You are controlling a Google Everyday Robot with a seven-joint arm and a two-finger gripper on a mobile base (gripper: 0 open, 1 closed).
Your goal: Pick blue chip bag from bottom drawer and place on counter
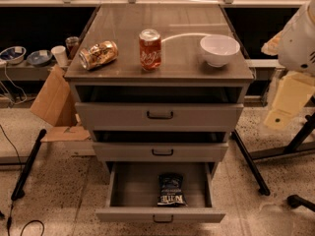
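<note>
The blue chip bag [171,190] lies flat in the open bottom drawer [128,188], near its middle front, with the white lettering toward the drawer front. The two drawers above are slightly open. The counter [172,21] is the glossy top of the cabinet. My arm and gripper [288,102] show as a white and cream body at the right edge, level with the upper drawers. The gripper is to the right of the cabinet and well away from the bag.
On the counter stand a red soda can [150,49] upright, a gold can [98,54] on its side at the left, and a white bowl [219,49] at the right. Cardboard [54,100] leans left of the cabinet. Black stand legs [251,163] lie on the floor at the right.
</note>
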